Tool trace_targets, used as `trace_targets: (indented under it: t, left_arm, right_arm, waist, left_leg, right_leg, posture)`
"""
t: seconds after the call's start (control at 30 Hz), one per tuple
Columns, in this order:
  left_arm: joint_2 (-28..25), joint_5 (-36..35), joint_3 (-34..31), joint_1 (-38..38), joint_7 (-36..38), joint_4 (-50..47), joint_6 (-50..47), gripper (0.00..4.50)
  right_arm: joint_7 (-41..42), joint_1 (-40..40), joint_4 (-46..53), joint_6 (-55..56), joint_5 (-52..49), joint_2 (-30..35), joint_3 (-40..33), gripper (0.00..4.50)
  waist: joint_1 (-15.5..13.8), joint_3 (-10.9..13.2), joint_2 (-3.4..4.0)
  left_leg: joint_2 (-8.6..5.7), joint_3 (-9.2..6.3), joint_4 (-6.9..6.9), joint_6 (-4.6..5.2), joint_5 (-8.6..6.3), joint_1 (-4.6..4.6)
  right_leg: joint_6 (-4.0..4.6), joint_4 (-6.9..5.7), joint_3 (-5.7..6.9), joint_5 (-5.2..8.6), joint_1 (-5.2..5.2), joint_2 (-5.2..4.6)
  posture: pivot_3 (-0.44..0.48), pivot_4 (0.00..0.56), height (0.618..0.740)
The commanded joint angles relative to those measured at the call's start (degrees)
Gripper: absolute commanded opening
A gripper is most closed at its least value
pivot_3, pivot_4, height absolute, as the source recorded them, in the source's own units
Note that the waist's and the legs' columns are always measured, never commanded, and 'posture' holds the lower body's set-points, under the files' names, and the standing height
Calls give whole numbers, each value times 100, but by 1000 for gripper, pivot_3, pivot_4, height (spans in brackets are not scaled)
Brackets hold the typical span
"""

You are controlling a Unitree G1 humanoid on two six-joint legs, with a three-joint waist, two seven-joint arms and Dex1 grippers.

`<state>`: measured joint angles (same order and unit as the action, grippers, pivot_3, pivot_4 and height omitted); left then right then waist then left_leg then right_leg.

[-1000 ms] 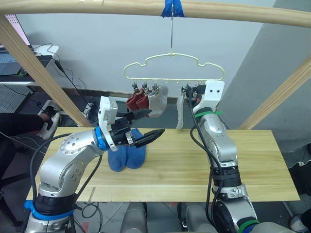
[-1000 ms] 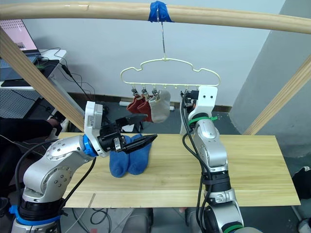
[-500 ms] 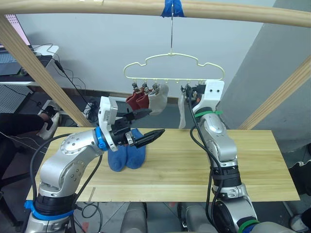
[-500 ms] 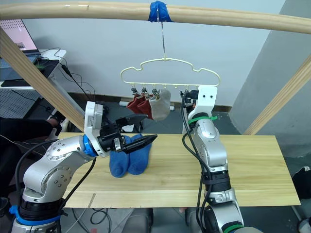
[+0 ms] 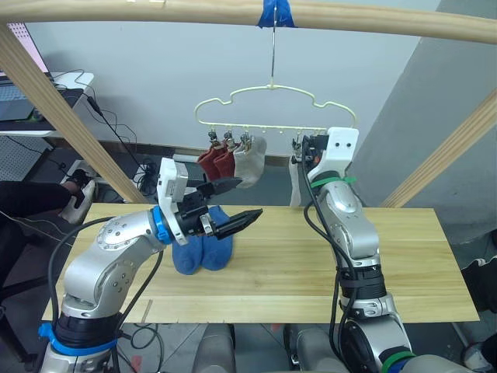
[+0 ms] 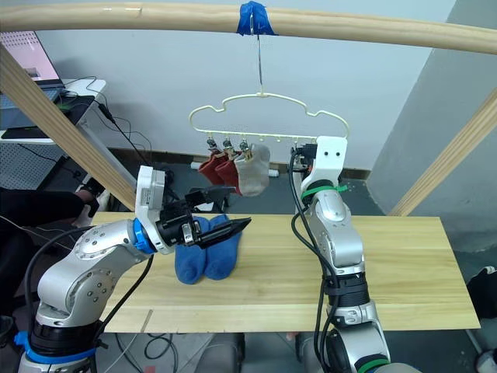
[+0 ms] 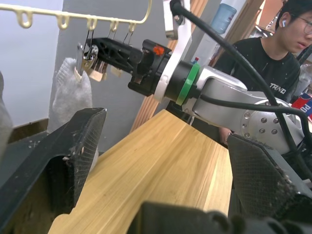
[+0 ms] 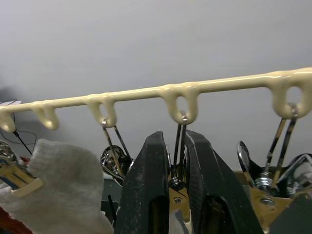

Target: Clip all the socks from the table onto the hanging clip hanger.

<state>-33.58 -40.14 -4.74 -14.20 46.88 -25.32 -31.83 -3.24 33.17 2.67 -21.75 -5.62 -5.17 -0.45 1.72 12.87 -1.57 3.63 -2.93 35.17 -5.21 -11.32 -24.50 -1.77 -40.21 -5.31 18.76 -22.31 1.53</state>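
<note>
The pale-yellow clip hanger hangs from a wooden bar by its hook. Two rust red socks and a light grey sock are clipped at its left end. My right gripper is shut on a metal clip further right on the hanger. A second light grey sock hangs just below that clip, also seen as the grey sock. Two blue socks lie side by side on the table. My left gripper hovers open and empty well above the table.
A thick wooden frame bar runs overhead, with slanted posts at the left and the right. A person sits beyond the table's right end. A person's leg and a desk with cables are at the back left.
The hanger has swung slightly to the left, and the grey sock under my right gripper now hangs straighter. Both arms have barely moved.
</note>
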Motion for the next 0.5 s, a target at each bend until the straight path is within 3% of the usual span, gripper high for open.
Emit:
trace_targets:
  t: [0.03, 0.13, 0.3, 0.5]
  left_arm:
    - [65, -61, -14, 53, -60, -201, 59, 4500]
    - [153, -19, -75, 188, -399, 44, -184, 4500]
    - [181, 1017, 156, 337, -1087, 1089, -67, 4500]
    - [363, 2389, 498, -5, -1822, 2661, 688, 4500]
  right_arm:
    - [179, 25, 494, -89, -72, 112, 45, 159]
    - [499, 11, 663, -487, -199, 410, -1, 159]
    - [1398, 225, 860, -1216, -606, 1364, -177, 159]
    - [1776, 312, 933, -1558, -811, 1758, -149, 159]
  waist:
    - [0, 0, 0]
    - [1, 0, 0]
    - [9, 0, 0]
    - [16, -1, -1]
  left_leg:
    - [0, 0, 0, 0, 0, 0]
    - [-1, 1, 0, 0, 0, 0]
    - [0, 1, 0, 1, 0, 1]
    - [1, 2, 0, 1, 0, 1]
  right_leg:
    - [0, 0, 0, 0, 0, 0]
    - [0, 3, -1, 0, 0, -1]
    - [0, 2, -1, 0, 0, 0]
    - [0, 4, -1, 0, -1, 2]
  posture:
    - [48, 203, 740]
    - [40, 202, 740]
    - [19, 196, 740]
    - [-9, 182, 740]
